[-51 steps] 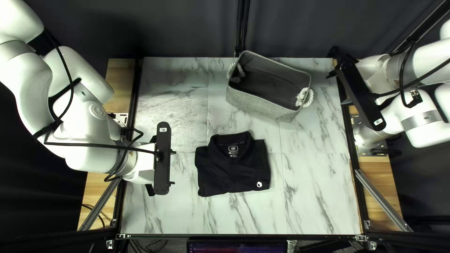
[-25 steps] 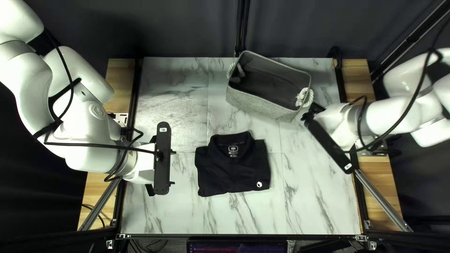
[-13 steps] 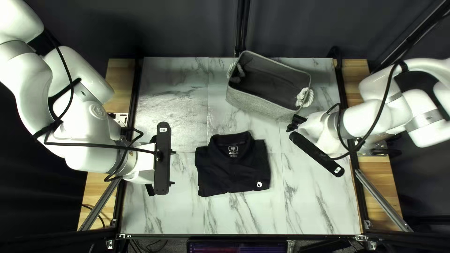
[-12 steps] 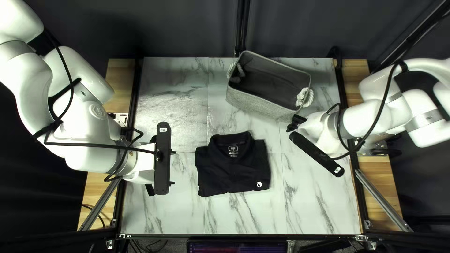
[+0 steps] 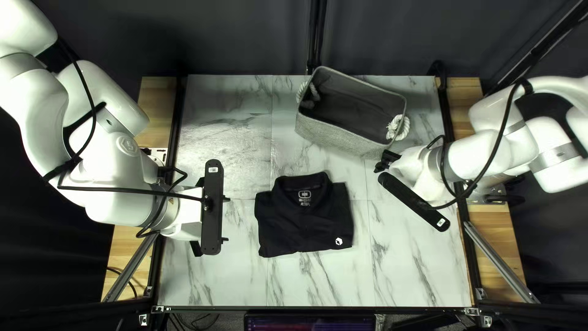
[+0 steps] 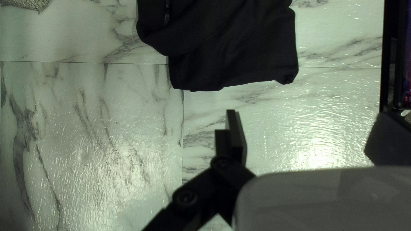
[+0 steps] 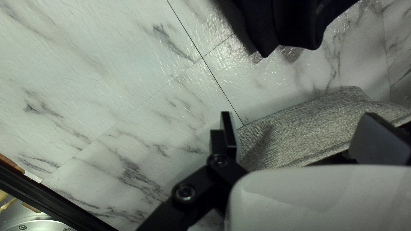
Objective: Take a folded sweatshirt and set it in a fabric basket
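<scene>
status change: over the last two seconds the right arm (image 5: 508,147) has swung inward from the edge of the tabletop (image 5: 422,276); its position matches that of half a second ago. the right pincer (image 7: 299,115) is open and grips nothing, its fingers spread near one corner of the basket (image 5: 337,137). contact with the basket cannot be told. the left pincer (image 6: 308,124) is open and empty, beside the shirt (image 5: 303,220); the left arm (image 5: 122,171) has not moved.

the shirt, dark, collared and folded, lies flat on the tabletop between the two pincers, outside the basket. the task is judged to be at the approach stage. next, probably, align a pincer with a shirt edge and lower it. caution: a shallow grip may unfold the cloth; a low pass may push the basket.

surface: marble-patterned panels with visible seams. the basket stands upright, open side up, toward the far edge, with white rope handles (image 5: 398,127). room: a dark curtain (image 5: 245,37) hangs behind; a screen (image 5: 309,322) sits below the near edge.
</scene>
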Robot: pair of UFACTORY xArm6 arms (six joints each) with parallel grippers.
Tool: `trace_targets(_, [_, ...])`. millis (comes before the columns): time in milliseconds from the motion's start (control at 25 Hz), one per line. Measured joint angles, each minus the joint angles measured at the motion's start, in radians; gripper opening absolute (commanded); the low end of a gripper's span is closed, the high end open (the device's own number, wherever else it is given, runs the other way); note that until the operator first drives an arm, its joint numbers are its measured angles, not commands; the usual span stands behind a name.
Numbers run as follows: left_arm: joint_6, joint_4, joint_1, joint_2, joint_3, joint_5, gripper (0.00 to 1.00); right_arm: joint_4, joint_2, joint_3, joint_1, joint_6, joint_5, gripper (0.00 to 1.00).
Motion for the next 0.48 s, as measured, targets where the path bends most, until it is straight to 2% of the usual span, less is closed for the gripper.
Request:
trace_targets(160, [0.0,0.0,0.0,0.0,0.0,0.0,1.0,-0.013,0.064,0.007,-0.025,-0.004,-0.059,1.0])
trace_targets(480, [0.0,0.0,0.0,0.0,0.0,0.0,1.0,-0.072,0.267,-0.048,-0.048,-0.049,-0.199,1.0])
